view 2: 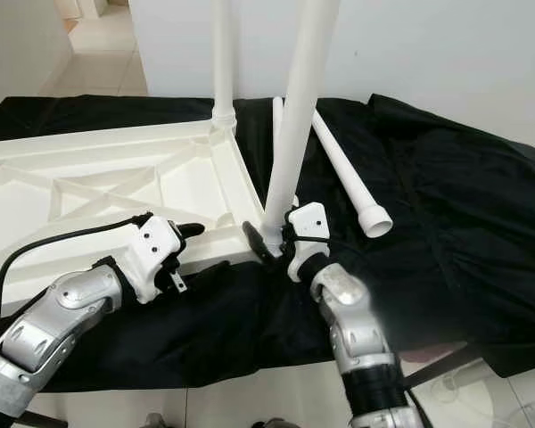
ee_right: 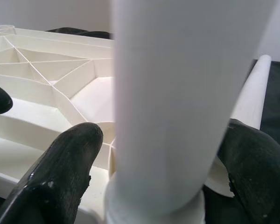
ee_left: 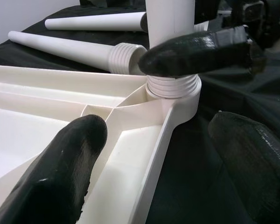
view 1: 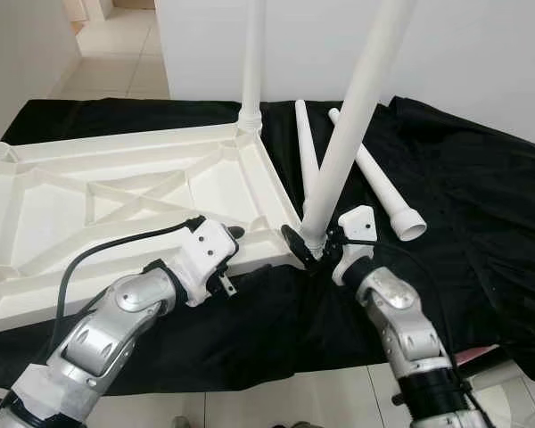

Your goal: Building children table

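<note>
A white plastic table top (view 1: 36,267) lies upside down on a black cloth, ribs facing up. One white leg (view 1: 252,62) stands upright in its far right corner. A second leg (view 1: 352,125) stands tilted in the near right corner socket (ee_left: 172,88), its threads partly showing. My right gripper (view 1: 310,245) is open around this leg just above the socket, one finger on each side (ee_right: 74,154). My left gripper (view 1: 232,259) is open and straddles the table top's near rim, close to that corner. Two loose legs (view 1: 307,147) (view 1: 379,183) lie on the cloth behind.
The black cloth (view 1: 481,205) covers the whole work surface and hangs over its near edge. Pale tiled floor (view 1: 285,397) lies below it. A white wall (view 1: 481,53) stands behind, and a doorway (view 1: 116,36) opens at the far left.
</note>
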`<state>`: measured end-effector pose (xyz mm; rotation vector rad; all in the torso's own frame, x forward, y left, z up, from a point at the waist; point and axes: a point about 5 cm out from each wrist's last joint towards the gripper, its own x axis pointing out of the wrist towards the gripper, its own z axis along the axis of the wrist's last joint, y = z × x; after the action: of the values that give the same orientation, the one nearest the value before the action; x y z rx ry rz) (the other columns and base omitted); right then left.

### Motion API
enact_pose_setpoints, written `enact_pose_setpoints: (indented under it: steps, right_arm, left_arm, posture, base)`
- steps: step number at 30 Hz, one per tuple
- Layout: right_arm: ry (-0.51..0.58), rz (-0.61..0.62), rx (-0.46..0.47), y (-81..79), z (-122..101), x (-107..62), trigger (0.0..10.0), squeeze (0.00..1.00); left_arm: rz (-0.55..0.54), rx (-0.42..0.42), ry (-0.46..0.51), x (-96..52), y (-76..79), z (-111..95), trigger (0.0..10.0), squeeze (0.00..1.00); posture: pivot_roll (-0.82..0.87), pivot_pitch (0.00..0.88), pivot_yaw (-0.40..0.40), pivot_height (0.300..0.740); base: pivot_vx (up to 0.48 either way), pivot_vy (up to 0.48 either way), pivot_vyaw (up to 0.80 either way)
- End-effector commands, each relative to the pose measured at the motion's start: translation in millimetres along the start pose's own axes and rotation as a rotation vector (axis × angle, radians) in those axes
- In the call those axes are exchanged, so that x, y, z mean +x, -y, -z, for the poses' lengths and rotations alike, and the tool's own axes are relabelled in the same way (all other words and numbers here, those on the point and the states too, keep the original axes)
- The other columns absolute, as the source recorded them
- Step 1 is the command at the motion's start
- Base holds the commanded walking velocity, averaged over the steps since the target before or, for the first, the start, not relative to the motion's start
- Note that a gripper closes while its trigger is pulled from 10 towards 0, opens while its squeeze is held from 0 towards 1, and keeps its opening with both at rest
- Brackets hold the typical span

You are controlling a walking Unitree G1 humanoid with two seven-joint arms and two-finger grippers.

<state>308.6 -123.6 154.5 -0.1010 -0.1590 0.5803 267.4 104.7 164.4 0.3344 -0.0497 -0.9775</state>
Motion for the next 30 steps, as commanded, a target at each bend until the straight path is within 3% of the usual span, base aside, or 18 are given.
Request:
enact_pose_setpoints:
  steps: [1, 6, 16, 17, 18, 19, 21, 22, 23, 30]
  right_arm:
    - [0.001, -0.010, 0.011, 3.6, 2, -1.3, 10.0, 0.00]
    - [-0.002, -0.151, -0.041, 16.4, -1, 7.4, 10.0, 0.00]
    - [-0.027, -0.245, -0.092, 27.7, 3, 12.1, 10.0, 0.00]
    - [-0.025, -0.253, -0.094, 28.8, 4, 12.8, 9.1, 0.00]
    - [-0.025, -0.253, -0.094, 28.8, 4, 12.8, 9.1, 0.00]
    - [-0.025, -0.263, -0.091, 31.6, 5, 14.2, 4.7, 0.00]
    - [-0.028, -0.261, -0.093, 33.0, 6, 14.5, 4.4, 0.00]
    - [-0.028, -0.257, -0.099, 34.5, 6, 14.7, 5.1, 0.00]
    - [-0.025, -0.257, -0.098, 35.8, 6, 14.6, 7.1, 0.00]
    - [-0.012, -0.264, -0.101, 38.6, 5, 14.5, 6.5, 0.00]
  left_arm:
    - [0.078, 0.002, -0.002, -0.2, 5.7, 0, 10.0, 0.00]
    - [0.106, 0.013, -0.011, 1.3, 10.5, 2, 10.0, 0.00]
    - [0.099, 0.016, -0.007, 3.1, 7.5, 1, 10.0, 0.00]
    - [0.098, 0.019, -0.007, 3.4, 7.0, 1, 10.0, 0.00]
    - [0.098, 0.019, -0.007, 3.4, 7.0, 1, 10.0, 0.00]
    - [0.097, 0.021, -0.006, 3.7, 6.4, 1, 10.0, 0.00]
    - [0.098, 0.022, -0.005, 3.9, 6.4, 1, 10.0, 0.00]
    - [0.098, 0.022, -0.005, 4.0, 6.5, 1, 10.0, 0.00]
    - [0.098, 0.023, -0.004, 4.3, 6.5, 1, 10.0, 0.00]
    - [0.098, 0.022, -0.002, 5.2, 7.5, 1, 10.0, 0.00]
  posture:
    - [-0.01, 0.090, -0.039, 0.740]
    - [-0.01, 0.081, -0.035, 0.740]
    - [-0.01, 0.068, -0.035, 0.740]
    - [-0.01, 0.067, -0.035, 0.740]
    - [-0.01, 0.067, -0.035, 0.740]
    - [-0.01, 0.066, -0.035, 0.740]
    - [-0.01, 0.064, -0.036, 0.740]
    - [-0.01, 0.064, -0.036, 0.740]
    - [-0.01, 0.061, -0.037, 0.740]
    - [-0.01, 0.058, -0.041, 0.740]
  base:
    - [0.000, 0.000, 0.00]
    - [0.000, 0.000, 0.00]
    - [0.000, 0.000, 0.00]
    - [0.000, 0.000, 0.00]
    - [0.000, 0.000, 0.00]
    - [0.000, 0.000, 0.00]
    - [0.000, 0.000, 0.00]
    - [0.000, 0.000, 0.00]
    - [0.000, 0.000, 0.00]
    - [0.000, 0.000, 0.00]
